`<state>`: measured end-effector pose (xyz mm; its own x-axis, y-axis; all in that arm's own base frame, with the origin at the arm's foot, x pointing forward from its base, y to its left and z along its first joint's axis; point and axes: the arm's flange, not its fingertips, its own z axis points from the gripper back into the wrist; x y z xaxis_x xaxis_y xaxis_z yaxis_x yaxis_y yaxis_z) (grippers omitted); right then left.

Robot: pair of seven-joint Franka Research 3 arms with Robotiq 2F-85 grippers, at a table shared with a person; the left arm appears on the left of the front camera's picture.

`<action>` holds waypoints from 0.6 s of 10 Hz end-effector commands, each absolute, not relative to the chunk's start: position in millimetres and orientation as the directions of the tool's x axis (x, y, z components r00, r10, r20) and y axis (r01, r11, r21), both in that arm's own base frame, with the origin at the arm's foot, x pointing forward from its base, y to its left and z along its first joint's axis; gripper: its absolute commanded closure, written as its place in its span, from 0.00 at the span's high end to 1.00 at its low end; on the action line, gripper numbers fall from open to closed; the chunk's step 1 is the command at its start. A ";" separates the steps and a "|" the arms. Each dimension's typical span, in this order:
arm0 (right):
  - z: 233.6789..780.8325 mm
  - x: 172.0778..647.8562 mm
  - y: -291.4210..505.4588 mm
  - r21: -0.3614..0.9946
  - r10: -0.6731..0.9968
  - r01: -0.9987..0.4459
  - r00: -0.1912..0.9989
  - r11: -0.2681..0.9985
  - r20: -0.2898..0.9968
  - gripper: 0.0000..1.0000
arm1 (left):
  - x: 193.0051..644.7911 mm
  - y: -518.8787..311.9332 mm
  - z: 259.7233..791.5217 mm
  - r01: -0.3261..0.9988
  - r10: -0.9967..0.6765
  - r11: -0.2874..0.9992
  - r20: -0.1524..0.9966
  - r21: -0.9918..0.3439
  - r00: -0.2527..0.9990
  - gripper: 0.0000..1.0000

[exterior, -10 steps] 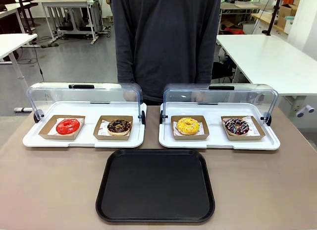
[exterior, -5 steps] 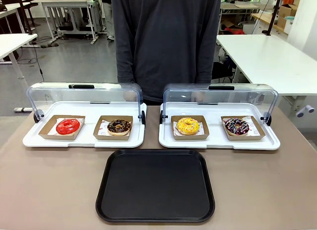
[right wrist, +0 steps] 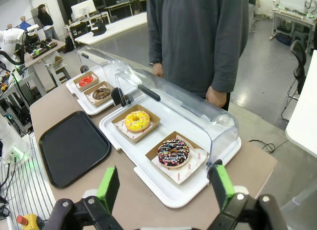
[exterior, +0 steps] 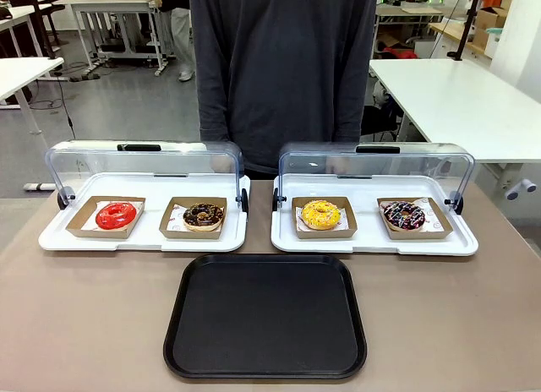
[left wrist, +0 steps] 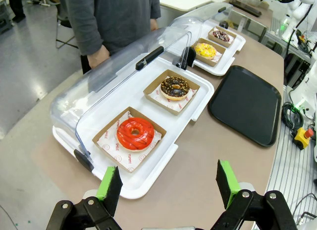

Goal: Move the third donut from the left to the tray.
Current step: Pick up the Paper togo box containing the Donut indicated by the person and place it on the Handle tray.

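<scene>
Front view matches the second before: nothing on the desk has shifted, so the move looks not yet begun. The yellow donut sits on its cardboard holder in the white case, just beyond the far right corner of the black tray and apart from it. Both the left hand and the right hand hang released, jaws wide, grasping nothing. Red print on the paper liners is too small to read.

Brown table, black tray, two white trays
</scene>
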<state>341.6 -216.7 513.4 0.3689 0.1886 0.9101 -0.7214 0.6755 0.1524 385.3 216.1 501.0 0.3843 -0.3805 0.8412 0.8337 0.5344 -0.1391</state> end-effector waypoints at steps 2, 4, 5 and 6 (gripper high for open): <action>515.0 343.1 -216.3 0.143 0.189 -0.725 0.356 0.674 0.915 1.00 | 384.6 215.8 502.4 0.833 -0.380 0.535 0.841 -0.139 0.384 1.00; 515.0 343.1 -216.3 0.143 0.189 -0.725 0.356 0.674 0.915 1.00 | 384.6 215.8 502.4 0.833 -0.380 0.535 0.841 -0.139 0.384 1.00; 515.0 343.1 -216.3 0.143 0.189 -0.725 0.356 0.674 0.915 1.00 | 384.6 215.8 502.4 0.833 -0.380 0.535 0.841 -0.139 0.384 1.00; 515.0 343.1 -216.3 0.143 0.189 -0.725 0.356 0.674 0.915 1.00 | 384.6 215.8 502.4 0.833 -0.380 0.535 0.841 -0.139 0.384 1.00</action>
<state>341.6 -216.7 513.4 0.3689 0.1886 0.9101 -0.7214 0.6755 0.1524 385.3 216.1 501.0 0.3843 -0.3805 0.8412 0.8337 0.5344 -0.1391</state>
